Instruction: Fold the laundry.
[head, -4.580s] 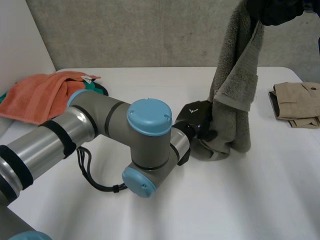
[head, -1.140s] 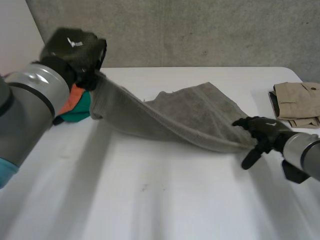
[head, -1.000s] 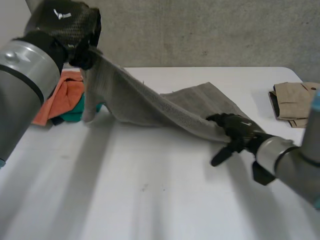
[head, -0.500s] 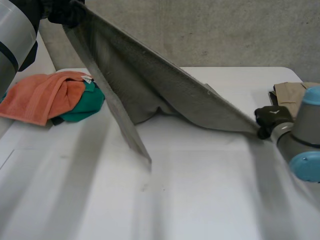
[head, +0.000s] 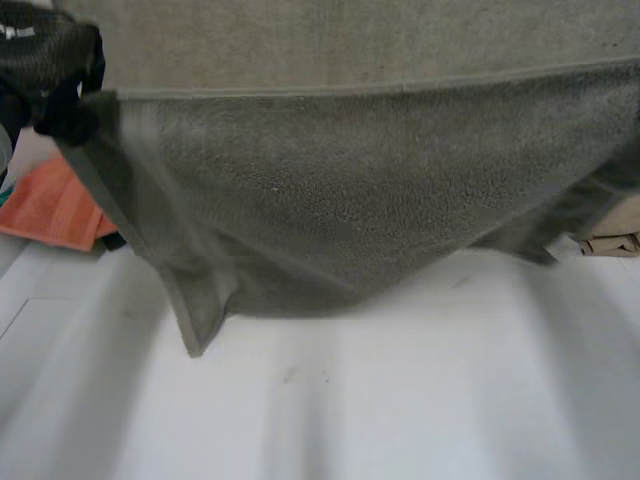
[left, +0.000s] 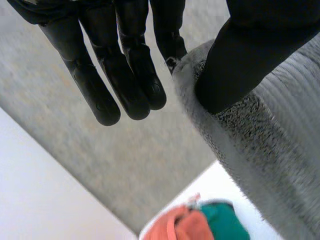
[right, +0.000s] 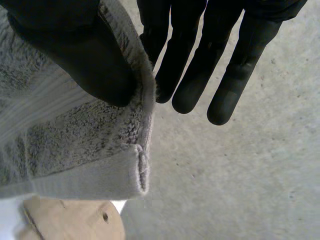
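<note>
Here was the grey towel (head: 350, 200), up off the white table (head: 420, 400) and stretched wide across the head view like a curtain. Its top hem ran almost level from left to right. That looked like the point of the hold: with both upper corners pulled apart, the cloth hung flat and its edges could be lined up before it was laid down.

The left hand (left: 250, 55) had the upper left corner. Its thumb pressed the thick hem against the nearest finger, while the other fingers stood straight and loosely apart beside it. So it was a pinch, not a fist, and it left the hem free to hang square. The right hand (right: 70, 45) matched it at the upper right corner, thumb clamped down on the pile just inside the stitched end, the long fingers straight behind the cloth.

The lower edge sagged. On the left a bottom corner dangled close to the table, and I couldn't tell whether it touched.

Far left on the table lay an orange cloth (head: 45, 205) with a green cloth (left: 225, 227) beside it, waiting their turn by the look of it. At the right a folded beige garment (right: 70, 222) sat out of the way.

My read: the towel was spread but not yet folded.
</note>
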